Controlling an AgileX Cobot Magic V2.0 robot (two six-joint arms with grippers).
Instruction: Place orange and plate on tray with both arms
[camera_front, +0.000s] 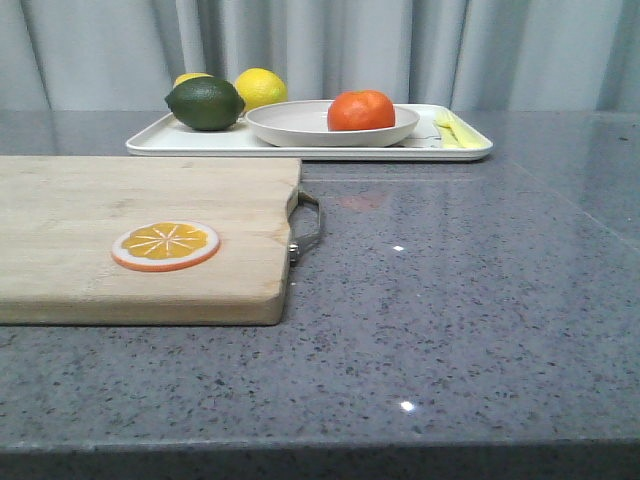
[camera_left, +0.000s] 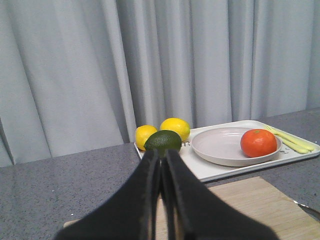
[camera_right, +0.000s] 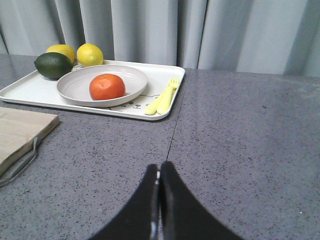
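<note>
The orange (camera_front: 361, 110) sits in the off-white plate (camera_front: 300, 128), and the plate rests on the white tray (camera_front: 160, 142) at the back of the table. They also show in the left wrist view: orange (camera_left: 258, 142), plate (camera_left: 215, 145), tray (camera_left: 300, 152). In the right wrist view: orange (camera_right: 107, 86), plate (camera_right: 75, 86), tray (camera_right: 25, 90). My left gripper (camera_left: 161, 155) is shut and empty, above the near end of the wooden board. My right gripper (camera_right: 159, 167) is shut and empty over bare table, well short of the tray. Neither gripper shows in the front view.
A wooden cutting board (camera_front: 100, 210) with a metal handle (camera_front: 308, 228) lies front left, an orange slice disc (camera_front: 165, 245) on it. On the tray are a dark green avocado (camera_front: 205, 103), two lemons (camera_front: 260, 88) and yellow cutlery (camera_front: 452, 130). Grey curtains hang behind.
</note>
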